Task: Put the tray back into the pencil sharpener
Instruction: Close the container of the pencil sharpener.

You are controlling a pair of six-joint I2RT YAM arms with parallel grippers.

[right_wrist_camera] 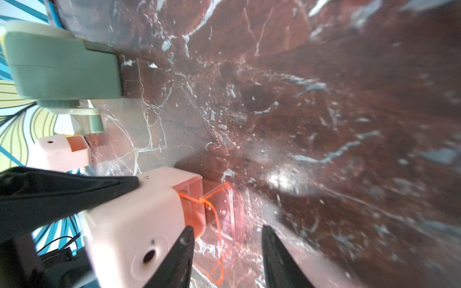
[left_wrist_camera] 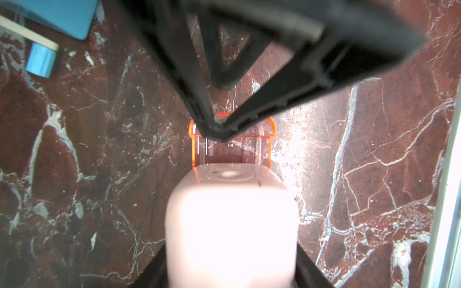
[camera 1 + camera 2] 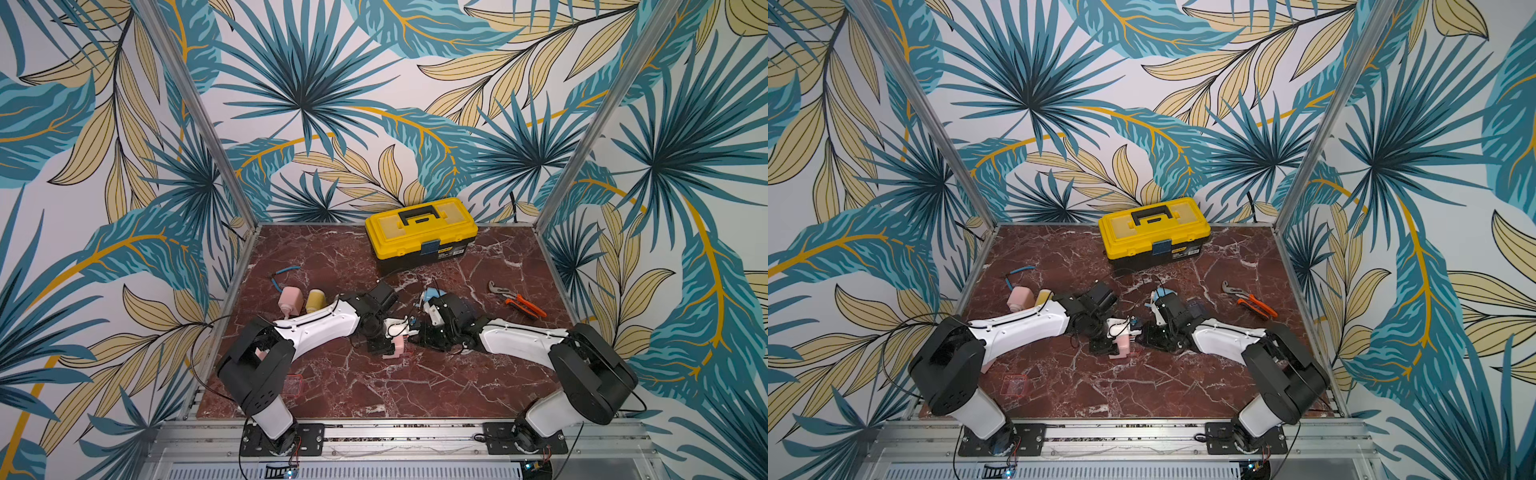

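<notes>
My left gripper (image 2: 232, 261) is shut on a pink pencil sharpener (image 2: 230, 219), holding it just above the middle of the table (image 3: 415, 386). Both top views show the pencil sharpener (image 3: 397, 345) (image 3: 1122, 345) between the two wrists. A clear orange tray (image 1: 219, 212) sits partly inside its open end, the rest sticking out (image 2: 232, 149). My right gripper (image 1: 225, 239) faces that end with its jaws open on either side of the tray's rim. In the left wrist view its fingertips (image 2: 212, 124) reach the tray's outer edge.
A second clear red tray (image 3: 293, 384) lies near the left arm's base. Another pink sharpener (image 3: 289, 299) and a yellow one (image 3: 316, 300) stand at the left, a blue one (image 3: 430, 295) behind the right wrist. A yellow toolbox (image 3: 419, 232) sits at the back, orange-handled pliers (image 3: 519, 301) at the right.
</notes>
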